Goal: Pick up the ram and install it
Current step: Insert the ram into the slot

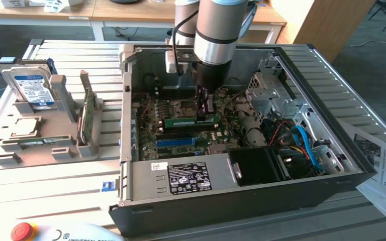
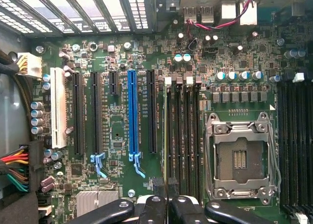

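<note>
You have picked up the ram (image 1: 187, 121); your gripper (image 1: 206, 112) pinches it just below itself, low over the motherboard (image 1: 154, 145), and it does not look pushed in yet.

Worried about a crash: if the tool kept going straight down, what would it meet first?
Probably the black memory slots beside the processor socket, through the ram that the tool grips; the gap between them is unclear.
</note>
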Controlling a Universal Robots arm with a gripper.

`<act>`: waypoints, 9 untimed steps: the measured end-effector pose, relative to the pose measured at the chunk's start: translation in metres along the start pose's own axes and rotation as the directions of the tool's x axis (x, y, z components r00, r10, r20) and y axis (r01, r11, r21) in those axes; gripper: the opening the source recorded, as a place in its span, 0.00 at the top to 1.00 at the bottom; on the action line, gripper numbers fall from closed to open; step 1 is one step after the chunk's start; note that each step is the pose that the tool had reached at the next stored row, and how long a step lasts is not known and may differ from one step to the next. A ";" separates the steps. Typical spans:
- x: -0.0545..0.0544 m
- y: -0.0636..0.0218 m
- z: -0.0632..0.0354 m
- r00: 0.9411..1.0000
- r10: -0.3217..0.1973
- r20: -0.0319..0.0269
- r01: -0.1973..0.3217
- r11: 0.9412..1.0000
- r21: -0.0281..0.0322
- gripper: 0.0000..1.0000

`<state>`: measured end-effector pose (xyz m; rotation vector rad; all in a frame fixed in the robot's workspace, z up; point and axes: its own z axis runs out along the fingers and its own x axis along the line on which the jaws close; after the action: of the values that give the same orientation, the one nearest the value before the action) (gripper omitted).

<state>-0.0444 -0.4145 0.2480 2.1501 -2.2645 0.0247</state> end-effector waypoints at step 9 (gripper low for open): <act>0.000 0.0000 0.0017 1.000 0.000 0.000 0.000 1.000 0.010 0.88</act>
<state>-0.0444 -0.4141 0.2464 2.1551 -2.2699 0.0360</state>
